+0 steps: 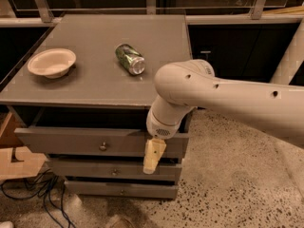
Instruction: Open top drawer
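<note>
The tool (154,155) (grip state cannot be told) hangs before the partly open top drawer (61,139), right of its knob (103,147); an off-centre pull could jam the drawer askew.
</note>
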`<state>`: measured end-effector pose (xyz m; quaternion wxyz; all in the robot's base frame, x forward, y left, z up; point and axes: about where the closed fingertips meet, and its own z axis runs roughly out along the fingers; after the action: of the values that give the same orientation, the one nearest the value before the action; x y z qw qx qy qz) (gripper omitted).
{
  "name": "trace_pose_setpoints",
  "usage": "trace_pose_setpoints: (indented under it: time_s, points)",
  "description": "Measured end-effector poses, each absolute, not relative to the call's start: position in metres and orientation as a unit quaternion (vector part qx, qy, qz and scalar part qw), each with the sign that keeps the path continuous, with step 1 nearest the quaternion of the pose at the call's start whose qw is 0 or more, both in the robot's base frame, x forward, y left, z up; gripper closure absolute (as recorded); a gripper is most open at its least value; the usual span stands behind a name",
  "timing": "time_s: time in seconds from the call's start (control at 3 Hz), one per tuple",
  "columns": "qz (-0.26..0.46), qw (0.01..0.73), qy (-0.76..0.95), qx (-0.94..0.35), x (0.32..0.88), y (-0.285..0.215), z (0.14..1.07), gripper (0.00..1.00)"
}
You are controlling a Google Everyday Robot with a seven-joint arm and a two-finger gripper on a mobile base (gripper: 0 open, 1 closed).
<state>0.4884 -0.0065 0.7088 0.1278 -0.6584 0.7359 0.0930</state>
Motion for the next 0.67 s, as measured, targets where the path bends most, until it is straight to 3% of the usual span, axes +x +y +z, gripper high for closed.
trace_pose_setpoints:
  time_s: [0.67]
  points:
    - [0.104,0.097,0.726,-0.673,0.504,0.013,0.670,0.00]
